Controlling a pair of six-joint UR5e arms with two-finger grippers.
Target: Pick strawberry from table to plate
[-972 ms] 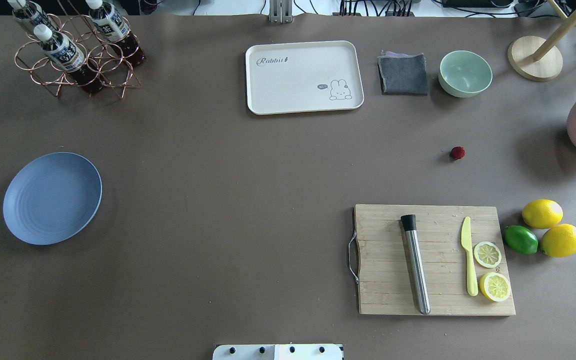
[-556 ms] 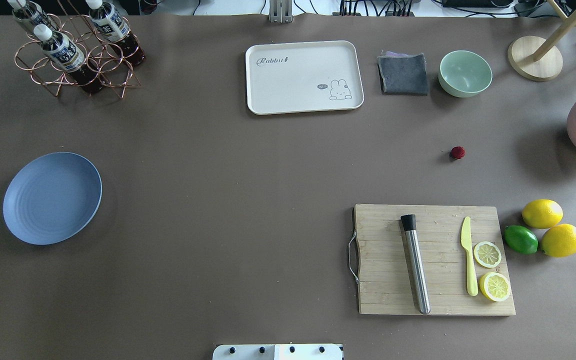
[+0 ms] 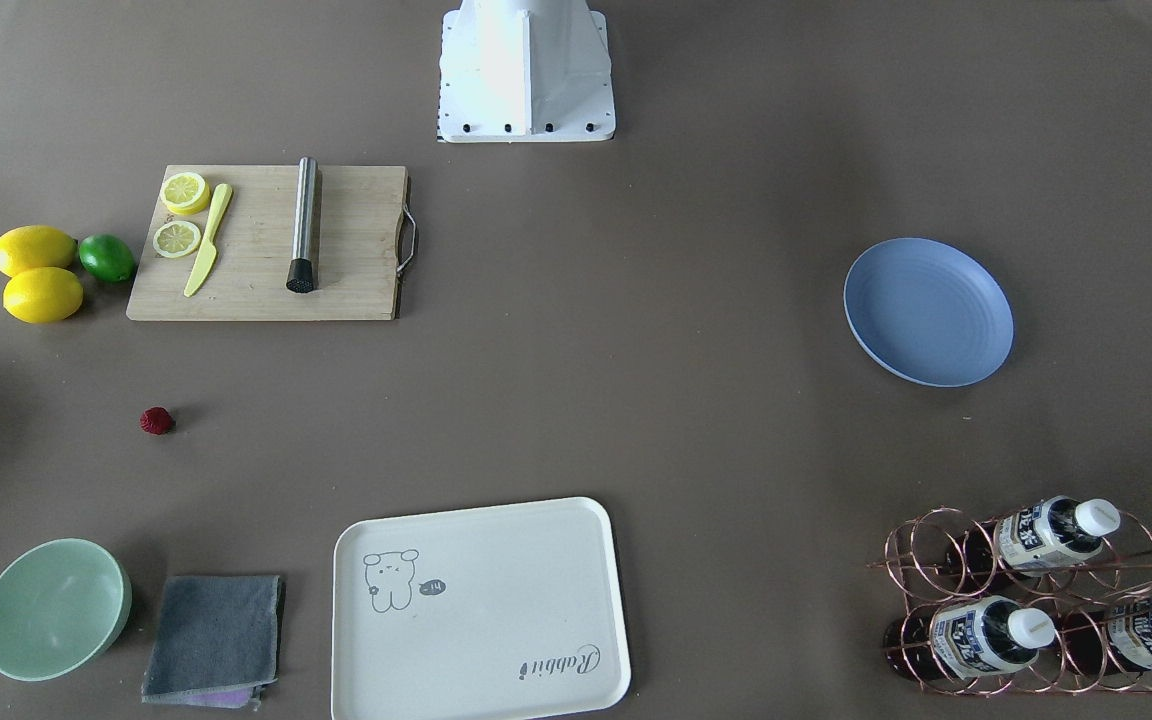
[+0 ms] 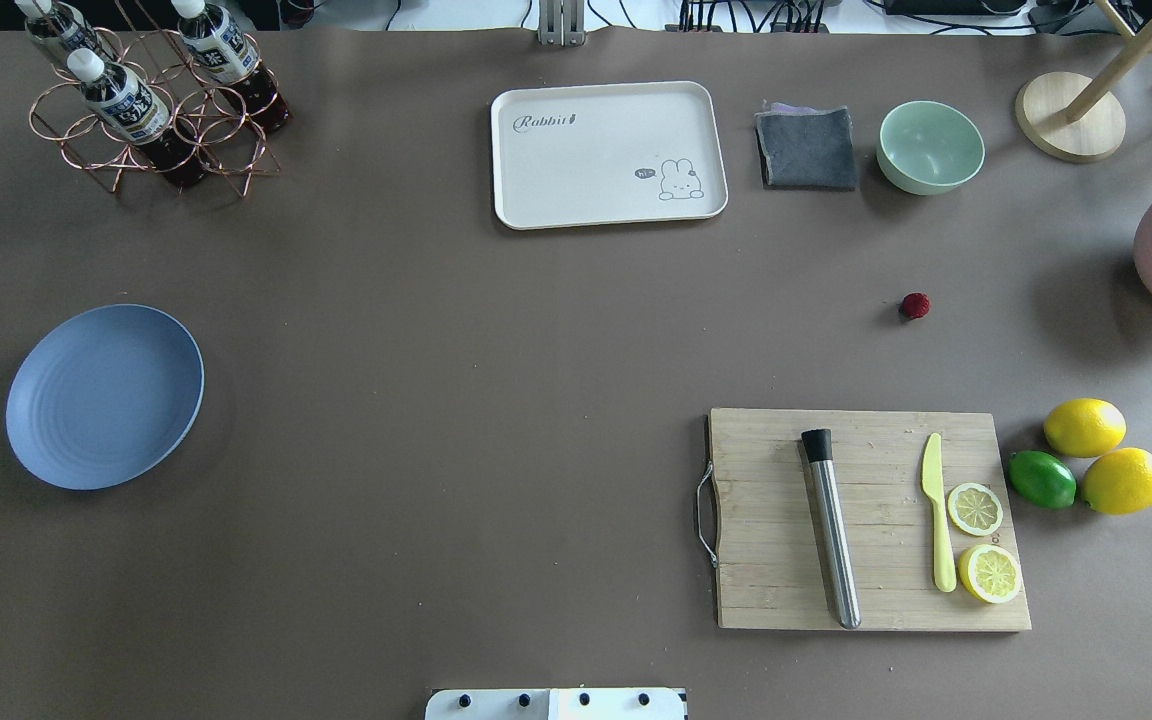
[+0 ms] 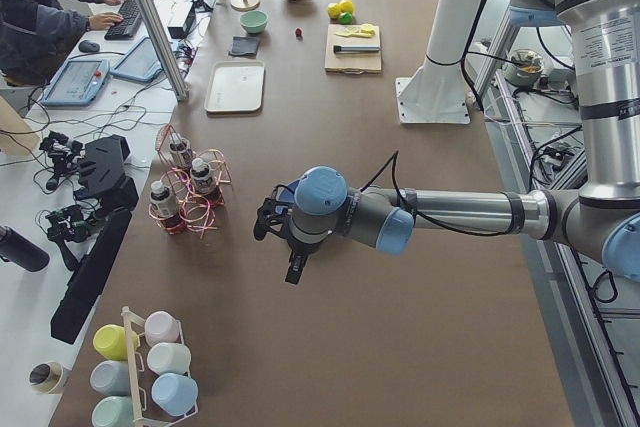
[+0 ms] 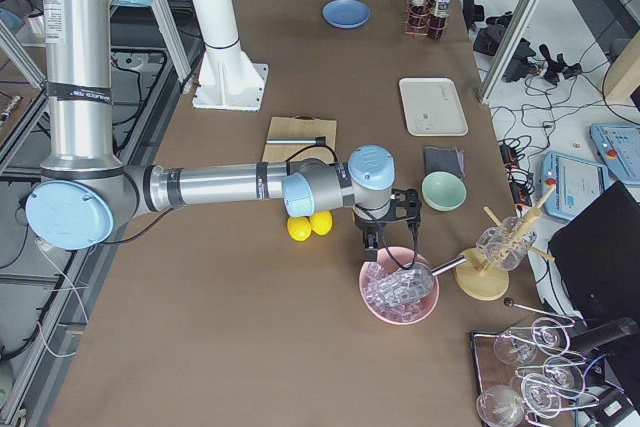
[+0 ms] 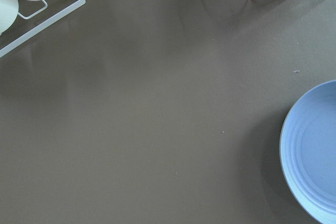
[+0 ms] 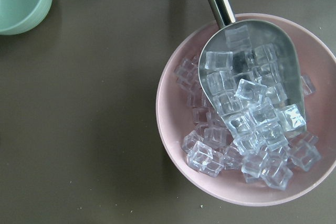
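Note:
The strawberry [image 4: 915, 306] [image 3: 156, 421], tiny and dark red, lies on the brown table [image 4: 496, 350] right of centre, beyond the cutting board. Far off at the table's left sits the light-blue plate [image 4: 104, 396] [image 3: 928, 311] with nothing on it. My left gripper [image 5: 268, 220] hangs just outside the plate, whose rim [image 7: 312, 156] fills the lower right of the left wrist view. Over the pink ice bowl [image 8: 247, 108], on the table to the right of the strawberry, hovers my right gripper [image 6: 388, 230]. Both grippers show only in the side views, and both are open.
A wooden cutting board [image 4: 866, 520] carries a steel muddler, a yellow knife and lemon slices; two lemons and a lime [image 4: 1042, 479] lie beside it. A cream tray [image 4: 608, 153], a grey cloth, a mint bowl [image 4: 931, 146] and a copper bottle rack [image 4: 151, 100] line the far edge.

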